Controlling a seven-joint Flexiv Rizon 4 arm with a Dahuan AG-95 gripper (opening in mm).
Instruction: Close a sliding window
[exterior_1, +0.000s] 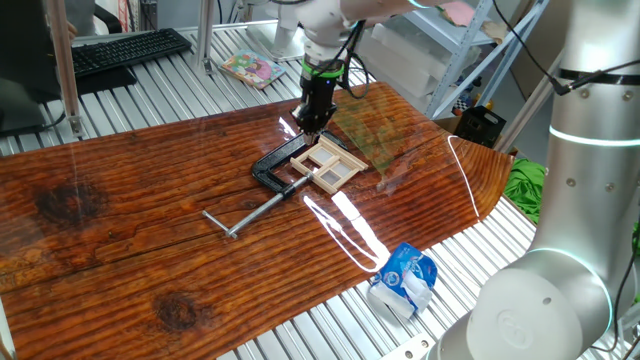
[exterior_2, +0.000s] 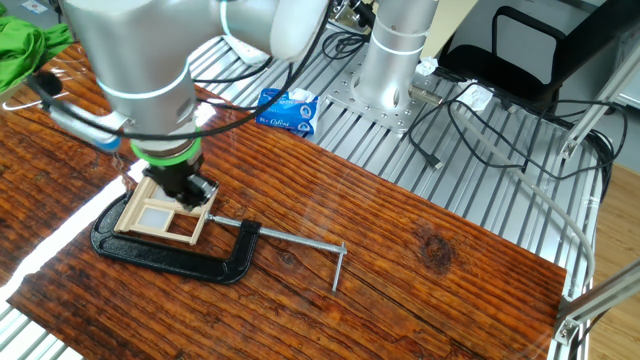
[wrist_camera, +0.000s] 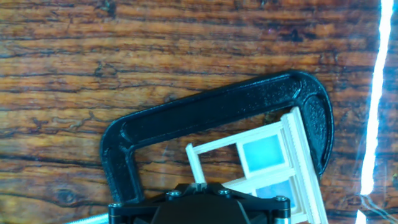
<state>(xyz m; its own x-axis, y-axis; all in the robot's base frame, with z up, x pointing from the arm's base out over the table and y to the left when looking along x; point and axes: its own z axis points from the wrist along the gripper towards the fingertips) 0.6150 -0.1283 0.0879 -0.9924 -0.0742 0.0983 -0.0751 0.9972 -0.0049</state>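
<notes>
In one fixed view, a black keyboard (exterior_1: 128, 48) lies far left on the slatted metal bench, and a small colourful packet (exterior_1: 252, 69) sits further right on the same slats. The wooden counter (exterior_1: 120, 240) runs across the middle, glossy and streaked with glare. On it the grey screw rod (exterior_1: 262, 205) of the black C-clamp (exterior_1: 272, 168) points toward the near left and ends in a short crossbar. The sliding window (exterior_1: 327, 162) lies flat just right of the clamp's black body, held in the clamp. The gripper (exterior_1: 311, 124) hangs straight down over the far left end of the frame; its fingers are held well above the frame there, but their tips are too small and dark to tell whether they are spread or pinched. Further right a blue and white packet (exterior_1: 406, 277) rests on the slats near the counter's near edge, and a green cloth (exterior_1: 527, 182) shows at the far right.

In the other fixed view the window (exterior_2: 165, 214) sits at the left inside the clamp (exterior_2: 175, 255), with the gripper (exterior_2: 190, 192) above its right end, and the rod (exterior_2: 295, 239) stretches right.

In the hand view the clamp (wrist_camera: 211, 118) arches over the window (wrist_camera: 264, 163), whose pale panes lie right of centre; the dark gripper body fills the bottom edge and hides the fingers.
</notes>
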